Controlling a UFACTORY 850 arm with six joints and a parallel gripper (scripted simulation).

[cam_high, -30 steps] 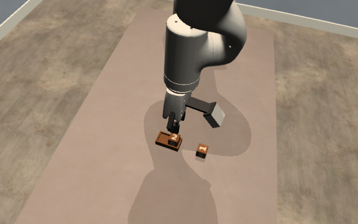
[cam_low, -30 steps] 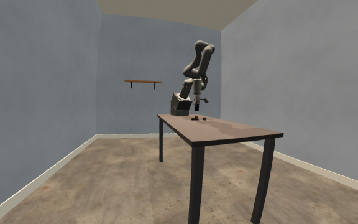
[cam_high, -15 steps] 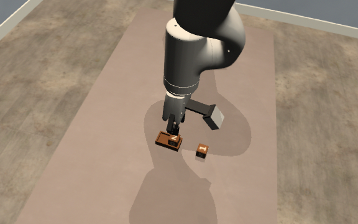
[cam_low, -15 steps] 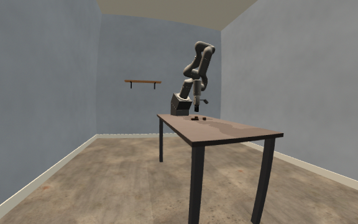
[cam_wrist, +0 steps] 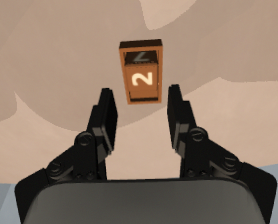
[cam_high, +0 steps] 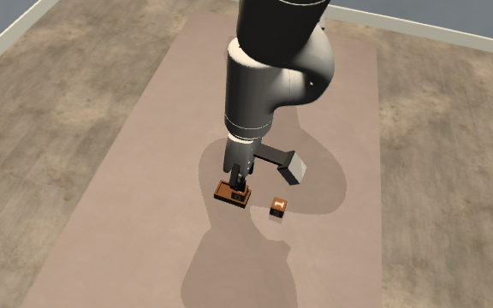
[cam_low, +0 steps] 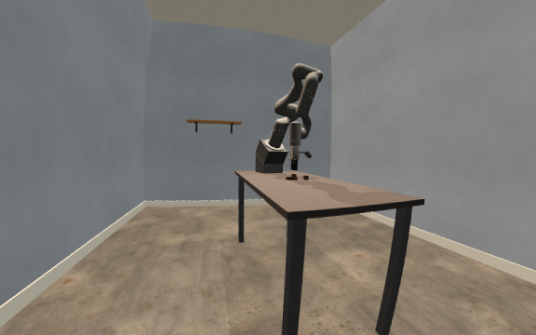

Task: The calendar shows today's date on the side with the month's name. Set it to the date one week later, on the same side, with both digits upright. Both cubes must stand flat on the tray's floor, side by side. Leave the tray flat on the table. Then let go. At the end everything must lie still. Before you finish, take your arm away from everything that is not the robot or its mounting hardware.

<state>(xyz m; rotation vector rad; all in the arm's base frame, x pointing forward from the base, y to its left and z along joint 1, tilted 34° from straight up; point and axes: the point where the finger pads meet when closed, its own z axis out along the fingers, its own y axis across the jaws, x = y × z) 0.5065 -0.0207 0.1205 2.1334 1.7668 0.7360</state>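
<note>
The calendar tray [cam_high: 220, 191], a small brown wooden tray, lies flat on the counter [cam_high: 144, 180] and serves as the landmark. Inside it stands one date cube [cam_wrist: 142, 79] with a white 2 facing up, at the tray's end nearer the loose cube; the rest of the tray's floor lies bare on the far side of it. The gripper [cam_wrist: 142, 117] hangs straight above the tray, its jaws half open with nothing between them, one to each side of the cube in the wrist view. From above, the fingers hide the cube.

The second date cube [cam_high: 278, 206] sits on the counter outside the tray, well apart from it on the side away from the bare floor, showing a white 1 on top. The wrist camera's grey box [cam_high: 294, 168] juts out on a bracket above the counter, higher than both cubes.

The tray lies about midway across the counter, well away from both long edges. Around the tray there is only bare counter, the loose cube and the arm's shadow. In the exterior view a wall shelf [cam_low: 213, 122] hangs far behind the counter.
</note>
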